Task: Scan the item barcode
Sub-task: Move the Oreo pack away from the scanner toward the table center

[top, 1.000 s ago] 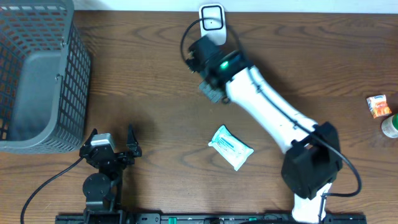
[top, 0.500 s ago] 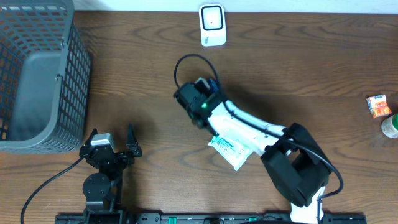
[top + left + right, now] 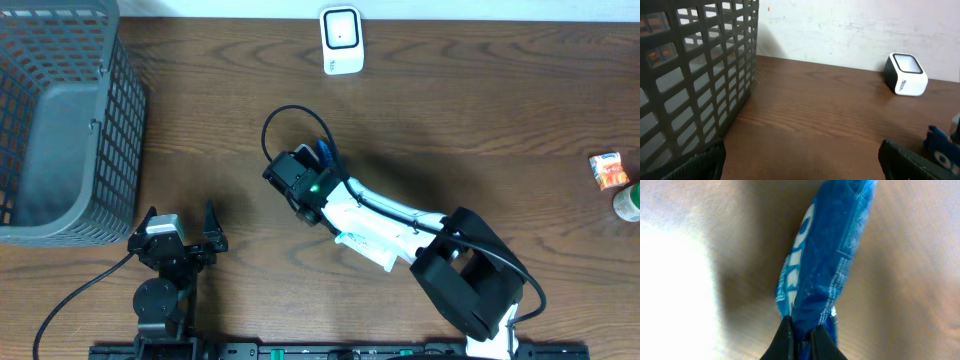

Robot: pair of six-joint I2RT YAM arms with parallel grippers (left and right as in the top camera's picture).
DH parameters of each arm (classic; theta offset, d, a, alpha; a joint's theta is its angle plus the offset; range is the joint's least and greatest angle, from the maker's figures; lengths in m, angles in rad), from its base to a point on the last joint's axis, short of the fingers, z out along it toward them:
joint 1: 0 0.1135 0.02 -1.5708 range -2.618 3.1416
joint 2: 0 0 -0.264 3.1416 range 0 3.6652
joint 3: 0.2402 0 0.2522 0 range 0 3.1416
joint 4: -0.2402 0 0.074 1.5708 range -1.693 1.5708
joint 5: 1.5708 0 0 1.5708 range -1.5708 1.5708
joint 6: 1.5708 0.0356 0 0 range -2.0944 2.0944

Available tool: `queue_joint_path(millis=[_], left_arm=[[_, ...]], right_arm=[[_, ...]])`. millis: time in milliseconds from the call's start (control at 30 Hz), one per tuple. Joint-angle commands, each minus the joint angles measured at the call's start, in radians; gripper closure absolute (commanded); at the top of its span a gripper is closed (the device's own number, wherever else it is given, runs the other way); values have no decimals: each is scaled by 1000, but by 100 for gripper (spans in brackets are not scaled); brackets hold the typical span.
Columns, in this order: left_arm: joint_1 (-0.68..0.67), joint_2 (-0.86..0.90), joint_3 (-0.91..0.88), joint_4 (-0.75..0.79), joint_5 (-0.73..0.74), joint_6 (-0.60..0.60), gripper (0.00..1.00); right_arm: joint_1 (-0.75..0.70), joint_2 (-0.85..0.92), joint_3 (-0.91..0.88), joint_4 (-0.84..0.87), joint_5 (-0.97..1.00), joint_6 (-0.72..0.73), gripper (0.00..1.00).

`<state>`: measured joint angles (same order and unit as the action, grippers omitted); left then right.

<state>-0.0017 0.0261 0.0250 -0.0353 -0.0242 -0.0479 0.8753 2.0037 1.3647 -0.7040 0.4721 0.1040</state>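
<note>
At the left, a grey mesh basket (image 3: pixel 60 130) stood on the worktop (image 3: pixel 480 110). Near of it, the left hand (image 3: pixel 180 222) was held with its fingers spread wide and nothing between them, well apart from anything the task concerns.

Toward the middle, the blue packet (image 3: pixel 825 255) was clamped by one end in the right hand (image 3: pixel 800 336), whose fingers were pinched tight on the wrapper. Whether the packet cleared the worktop could not be told. Its long axis ran straight out from the fingertips and, seen from overhead, was aimed toward the far side and slightly right. No barcode could be made out on the faces shown.

The white scanner (image 3: pixel 341 40) was set at the far edge, a little right of the packet and well apart from it. The right hand was plainly the nearer of the two. The coming move was therefore judged to be a carry away toward the far edge, with the printed face turned to the scanner's window.

A white-and-teal pack (image 3: pixel 390 260) lay partly under the right arm, and a small orange item (image 3: pixel 607 170) lay at the right edge.
</note>
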Motion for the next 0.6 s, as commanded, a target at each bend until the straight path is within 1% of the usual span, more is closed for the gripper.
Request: queue_joint_path(millis=[0, 33, 67, 100, 133, 233, 300, 333, 433, 467, 500, 567], left_arm=[[3, -3, -21, -35, -5, 10, 2], [3, -3, -21, -35, -5, 10, 2], [3, -3, -21, -35, -5, 10, 2], [3, -3, -21, -35, -5, 10, 2], [3, -3, -21, -35, -5, 10, 2], [3, -3, -21, -35, -5, 10, 2], [3, -3, -21, -35, -5, 10, 2], [3, -3, -21, -35, -5, 10, 2], [3, -3, -21, -35, -5, 10, 2], [3, -3, -21, -35, -5, 10, 2], [3, -3, -21, -35, -5, 10, 2], [3, -3, -21, -35, -5, 10, 2]], right_arm=[[-45, -16, 157, -113, -353, 50, 99], [-56, -16, 192, -144, -401, 57, 98], [-89, -16, 271, -216, -505, 73, 98], [-112, -16, 312, -250, -568, 85, 99], [-154, -16, 362, -289, -688, 102, 98], [-242, -16, 398, -312, -917, 154, 99], [-324, -13, 389, -325, -1066, 265, 99], [-344, -13, 383, -325, -1093, 288, 99], [-431, -13, 354, -316, -1158, 470, 98], [-452, -13, 354, -318, -1159, 560, 98], [-475, -14, 354, -354, -1160, 710, 98], [-491, -14, 354, -426, -1164, 856, 99]])
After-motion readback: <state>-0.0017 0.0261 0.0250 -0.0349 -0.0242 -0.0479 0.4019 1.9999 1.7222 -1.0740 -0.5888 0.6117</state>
